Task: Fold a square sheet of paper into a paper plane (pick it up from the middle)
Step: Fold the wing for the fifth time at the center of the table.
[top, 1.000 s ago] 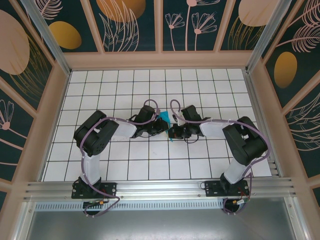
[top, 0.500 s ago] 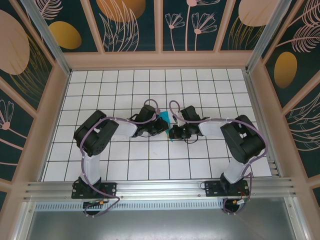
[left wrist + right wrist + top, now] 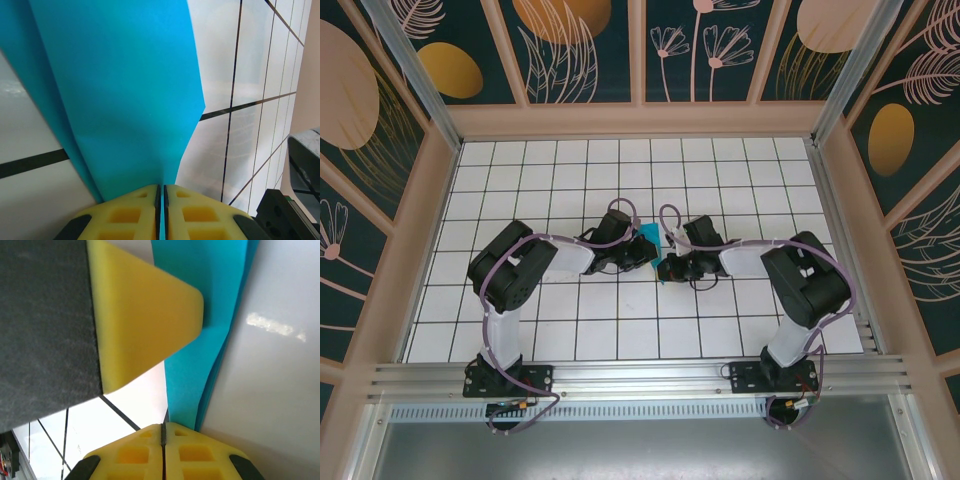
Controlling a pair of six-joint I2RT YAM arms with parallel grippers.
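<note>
The square sheet of paper point(image 3: 647, 234) is teal-blue and folded into a narrow layered shape, lying on the table between the two arms at its centre. My left gripper point(image 3: 161, 192) is shut on it, with a teal edge showing between the yellow pads, and the paper point(image 3: 125, 100) fans out beyond the tips. In the top view the left gripper point(image 3: 648, 252) meets my right gripper point(image 3: 665, 265). The right gripper point(image 3: 163, 430) is shut with no teal in its seam. The folded paper point(image 3: 200, 355) runs down to its tips and passes behind the right pad. One left finger point(image 3: 145, 325) lies against the paper.
The white gridded table point(image 3: 570, 170) is walled by a beige frame point(image 3: 640, 120) at the back and both sides. An aluminium rail point(image 3: 640, 375) runs along the near edge, where both arm bases are bolted. Purple cables loop over both wrists.
The right arm's wrist has shifted very slightly to the right. The paper and the left gripper stay where they were, and both grippers remain shut.
</note>
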